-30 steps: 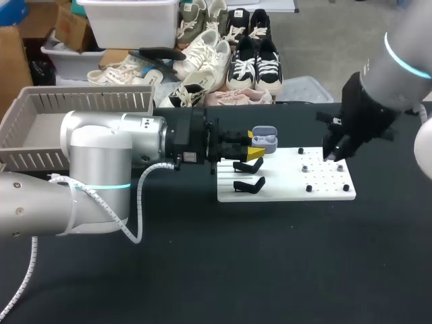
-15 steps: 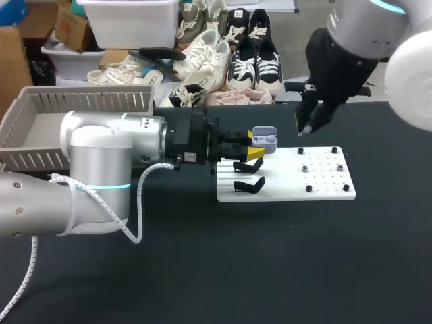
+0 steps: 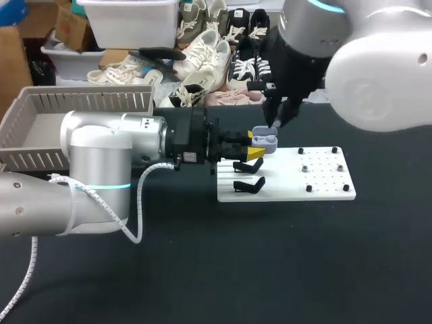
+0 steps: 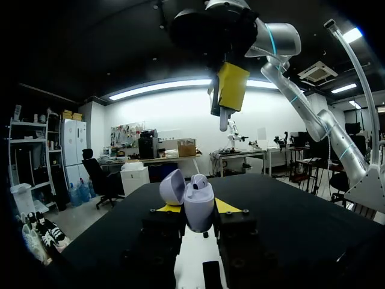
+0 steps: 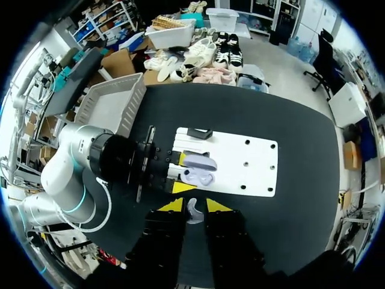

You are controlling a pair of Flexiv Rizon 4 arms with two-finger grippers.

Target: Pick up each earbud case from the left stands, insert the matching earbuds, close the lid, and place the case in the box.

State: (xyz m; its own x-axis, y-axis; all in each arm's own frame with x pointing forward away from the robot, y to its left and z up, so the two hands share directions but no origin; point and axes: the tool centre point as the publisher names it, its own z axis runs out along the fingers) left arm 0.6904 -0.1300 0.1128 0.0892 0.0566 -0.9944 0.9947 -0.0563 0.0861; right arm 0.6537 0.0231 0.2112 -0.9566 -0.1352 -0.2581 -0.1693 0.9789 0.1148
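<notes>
At your far left sits the grey slatted plastic box (image 3: 88,101). Your left gripper (image 4: 197,206) is clamped on the open lavender earbud case (image 3: 265,141), held over the near end of the white pegged board (image 3: 283,190). Your right gripper (image 5: 194,205) hangs just above the case, pinching a small white earbud (image 4: 224,122).

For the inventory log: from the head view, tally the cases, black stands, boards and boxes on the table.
Case: 1
Stands: 2
Board: 1
Box: 1
Total: 5
</notes>
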